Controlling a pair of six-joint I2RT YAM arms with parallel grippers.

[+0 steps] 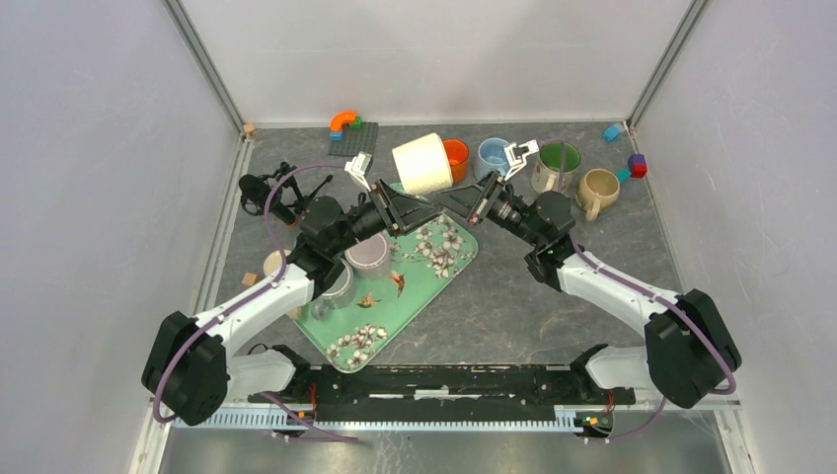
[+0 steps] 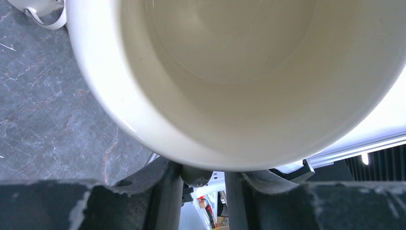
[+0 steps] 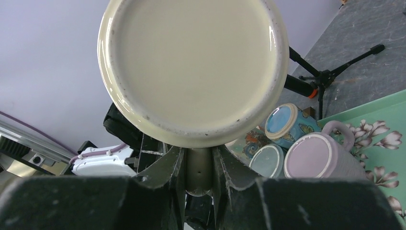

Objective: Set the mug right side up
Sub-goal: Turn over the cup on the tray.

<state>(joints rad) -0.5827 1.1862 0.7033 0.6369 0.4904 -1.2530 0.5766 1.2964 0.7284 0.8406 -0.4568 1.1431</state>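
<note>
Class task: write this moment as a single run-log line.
cream mug: aloft, on its side | right gripper: shut on mug, at base end | left gripper: at mouth end, grip unclear | status: not yet upright

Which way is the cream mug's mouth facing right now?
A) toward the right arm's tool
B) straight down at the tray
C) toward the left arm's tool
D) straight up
C: the left wrist view looks straight into the hollow inside of the cream mug. The right wrist view shows only its flat base, so the mouth faces the left tool.
</note>
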